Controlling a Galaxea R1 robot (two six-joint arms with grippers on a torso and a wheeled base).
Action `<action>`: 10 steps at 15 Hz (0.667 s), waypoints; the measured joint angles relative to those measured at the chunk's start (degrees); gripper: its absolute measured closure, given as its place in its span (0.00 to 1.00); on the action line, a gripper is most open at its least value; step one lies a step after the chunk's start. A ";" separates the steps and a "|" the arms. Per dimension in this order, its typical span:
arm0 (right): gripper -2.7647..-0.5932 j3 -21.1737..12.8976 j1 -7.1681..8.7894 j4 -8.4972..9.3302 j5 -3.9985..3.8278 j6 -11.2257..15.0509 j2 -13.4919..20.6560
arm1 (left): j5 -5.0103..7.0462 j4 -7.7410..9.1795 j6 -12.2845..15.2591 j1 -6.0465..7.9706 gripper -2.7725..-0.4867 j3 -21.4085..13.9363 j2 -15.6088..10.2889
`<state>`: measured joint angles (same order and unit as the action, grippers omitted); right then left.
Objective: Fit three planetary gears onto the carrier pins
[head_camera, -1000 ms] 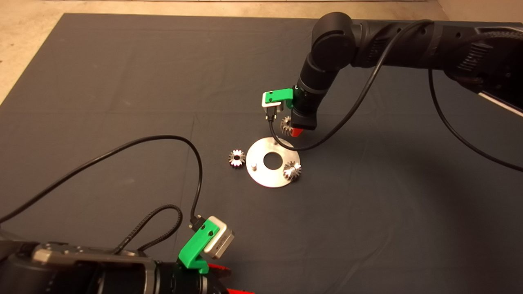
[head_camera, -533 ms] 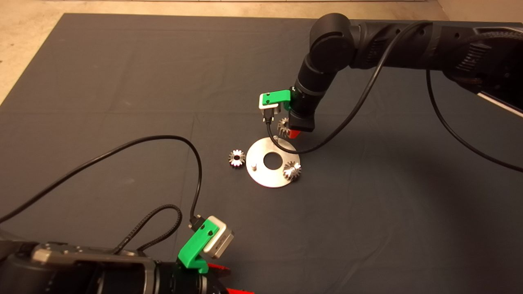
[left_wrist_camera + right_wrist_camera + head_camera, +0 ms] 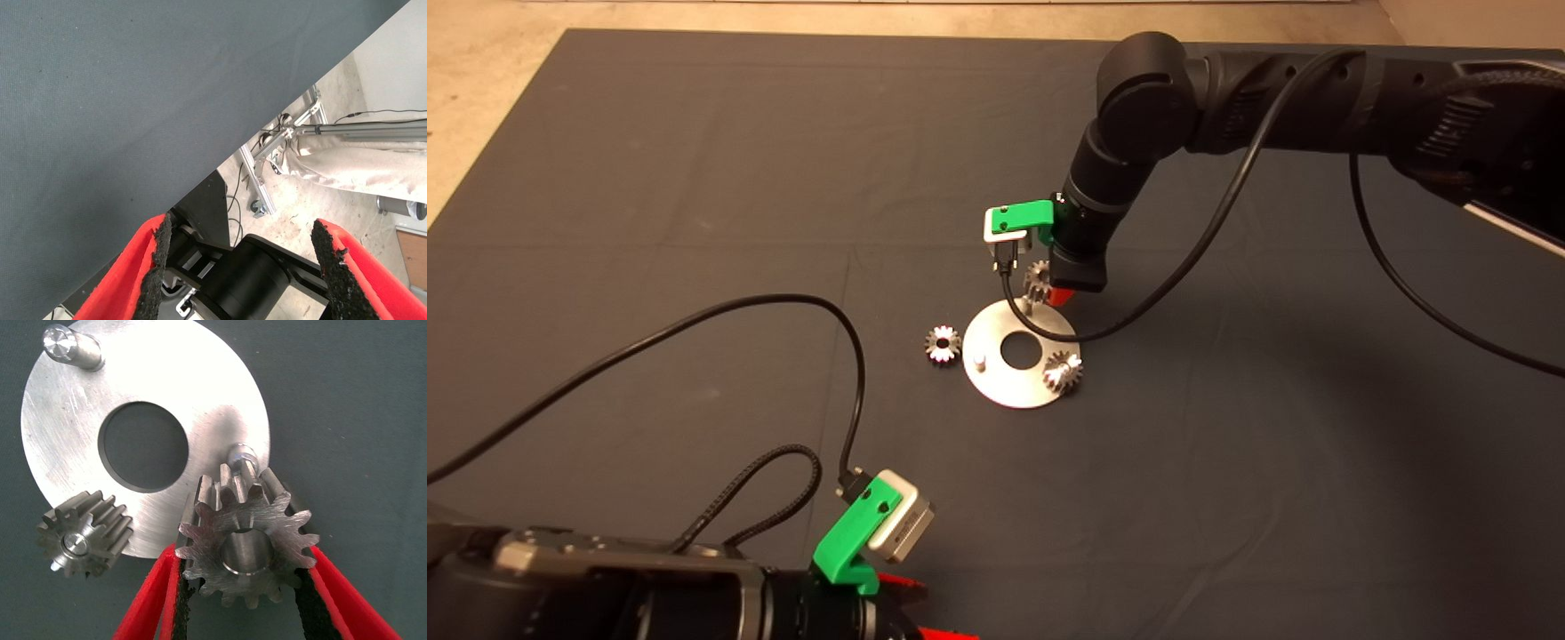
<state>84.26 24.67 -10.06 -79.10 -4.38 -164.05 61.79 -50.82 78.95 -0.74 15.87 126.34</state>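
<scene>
Second gear [image 3: 245, 545] is clamped in your right tool [image 3: 243, 587] just over the disc's [image 3: 996, 378] far pin [image 3: 241, 455], one gear [image 3: 1062, 370] seated; centre bore, then lower.

Right arm: I see it come in from the right edge of the head view, black, bent down at the elbow so the wrist points to the mat.
Right gripper [image 3: 1054, 292]: it hangs low under the wrist, near the middle of the mat; only a red tip shows from above.
Right fingers [image 3: 150, 603]: in the wrist view I see both red fingers pressed against the two sides of a gear [image 3: 245, 543], black pads touching its teeth.
Left arm: parked at the lower left edge of the head view.
Left gripper [image 3: 925, 609]: low at the bottom edge, idle.
Left fingers [image 3: 127, 280]: spread wide apart, nothing between the pads.
</scene>
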 joint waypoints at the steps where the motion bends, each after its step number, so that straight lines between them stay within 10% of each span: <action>1: 0.82 -0.02 -0.43 0.00 0.11 0.02 -0.06 | -0.33 0.00 0.00 0.00 0.57 0.00 0.00; 7: 0.82 -0.04 -1.09 0.00 0.31 0.02 -0.08 | -0.77 0.00 0.00 0.01 0.57 0.00 -0.16; 10: 0.82 -0.04 -1.78 0.00 2.07 0.02 -0.21 | -0.77 0.01 -0.14 0.00 0.57 0.00 -0.16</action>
<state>84.22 22.89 -10.06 -77.03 -4.35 -164.26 61.03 -50.81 78.81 -0.74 15.87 126.18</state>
